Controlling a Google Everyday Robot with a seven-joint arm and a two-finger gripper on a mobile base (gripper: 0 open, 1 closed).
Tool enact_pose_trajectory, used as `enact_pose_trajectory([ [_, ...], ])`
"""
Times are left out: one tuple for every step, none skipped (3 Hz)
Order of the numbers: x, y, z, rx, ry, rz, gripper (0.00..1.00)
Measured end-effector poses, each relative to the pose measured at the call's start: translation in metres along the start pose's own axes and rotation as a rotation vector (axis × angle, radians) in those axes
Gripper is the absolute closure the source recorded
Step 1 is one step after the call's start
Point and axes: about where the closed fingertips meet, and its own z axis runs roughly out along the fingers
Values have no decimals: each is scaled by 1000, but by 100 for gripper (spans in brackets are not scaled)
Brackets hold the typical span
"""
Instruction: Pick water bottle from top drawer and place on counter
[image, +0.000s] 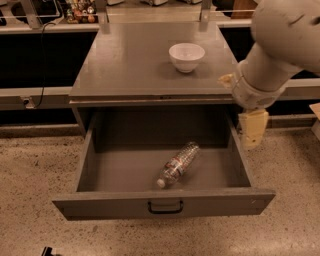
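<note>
Camera view: gripper (252, 131) outside top drawer (100, 206) edge

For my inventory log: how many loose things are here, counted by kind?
Bottle: 1, lying in the drawer.
Bowl: 1, on the counter.
Total: 2.
The gripper hangs outside the drawer, at the picture's right.
</note>
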Motion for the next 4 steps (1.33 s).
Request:
enact_pose_trajectory([
  [-4,-15,4,64,-7,-22,0],
  [-6,-4,32,4,15,-48,0],
  [-4,15,90,-42,-64,-91,0],
  [-32,28,137,-53,-159,-198,0],
])
